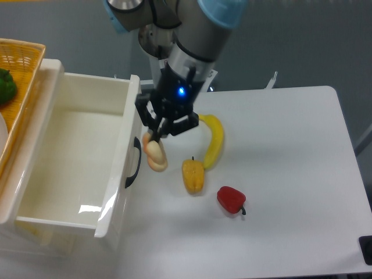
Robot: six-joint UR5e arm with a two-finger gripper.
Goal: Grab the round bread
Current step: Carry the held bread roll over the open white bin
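Observation:
The round bread (156, 156), a pale cream lumpy roll, hangs above the white table just right of the drawer front. My gripper (154, 139) is shut on its upper end, with the black fingers pointing down. The roll hangs clear of the orange-yellow pepper (193, 176), which lies on the table to its right.
An open white drawer (75, 157) with a black handle (136, 161) stands at the left, close to the held roll. A banana (214, 141) and a red pepper (231, 200) lie on the table. A wicker basket (20, 75) with a green vegetable (6, 85) sits at the far left.

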